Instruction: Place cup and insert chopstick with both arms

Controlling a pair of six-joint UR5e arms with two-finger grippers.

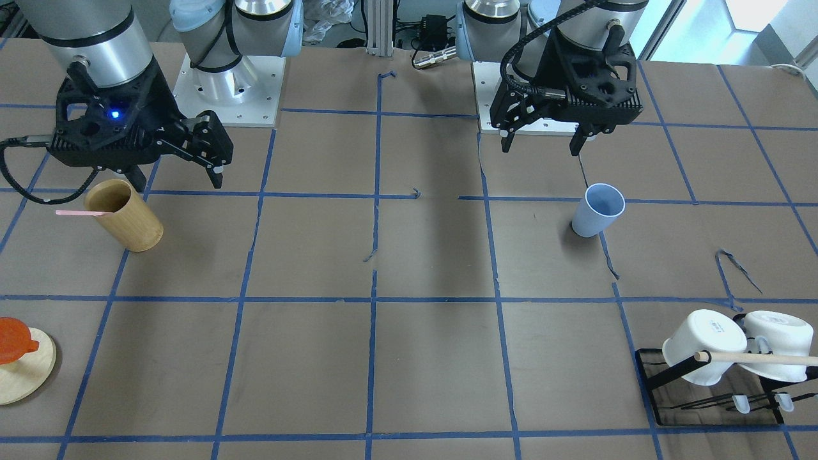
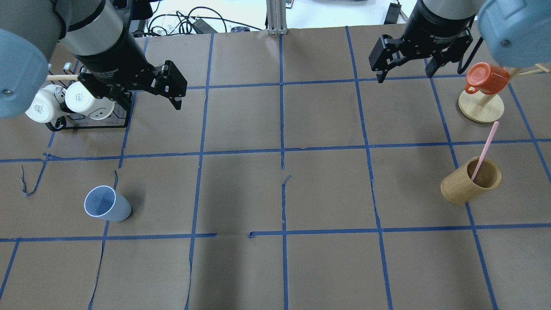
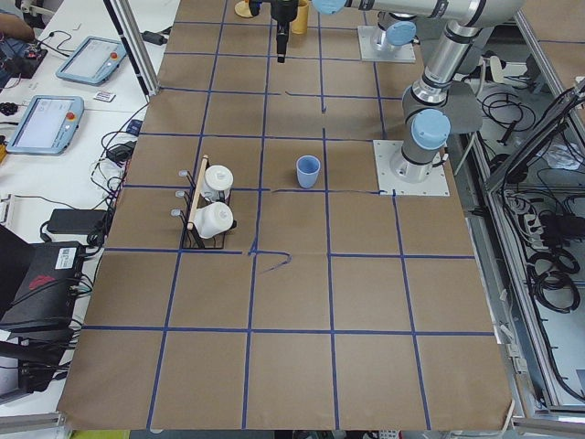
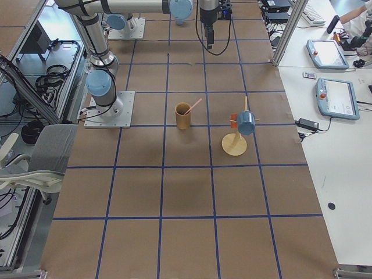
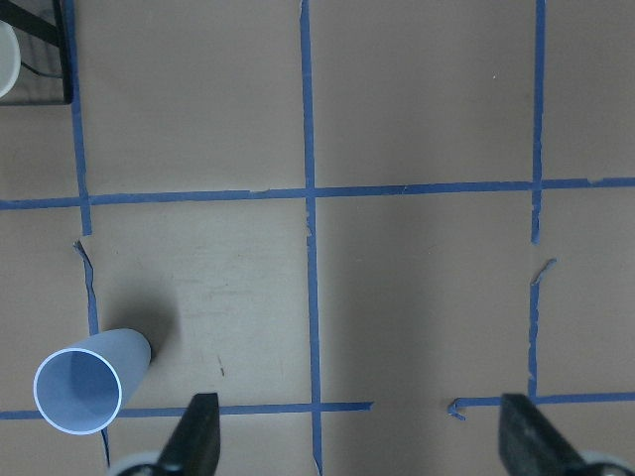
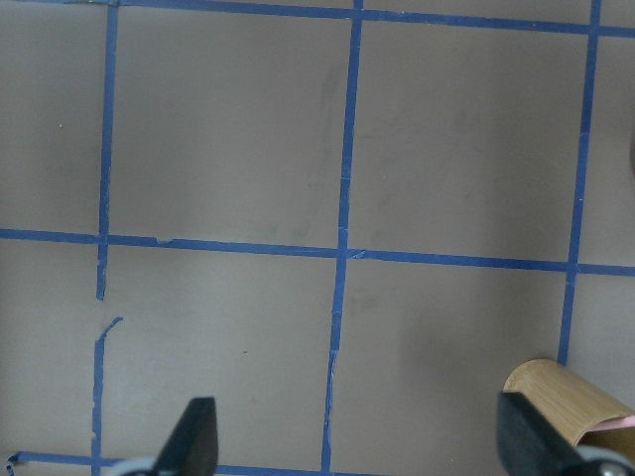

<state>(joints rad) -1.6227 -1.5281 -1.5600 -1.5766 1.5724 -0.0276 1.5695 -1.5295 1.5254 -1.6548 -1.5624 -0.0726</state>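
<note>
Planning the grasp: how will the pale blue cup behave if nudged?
The pale blue cup looks thin-walled and empty, so probably light and tippy. Its tapered round body would likely roll in an arc once toppled.

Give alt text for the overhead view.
Two open grippers hang over a gridded table: left gripper by a rack of white mugs, right gripper by an orange mug on a stand. Below, blue cup at left, bamboo cup holding a pink chopstick at right.

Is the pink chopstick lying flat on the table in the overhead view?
No, the pink chopstick leans inside the bamboo cup, its upper end sticking out past the rim.
</note>
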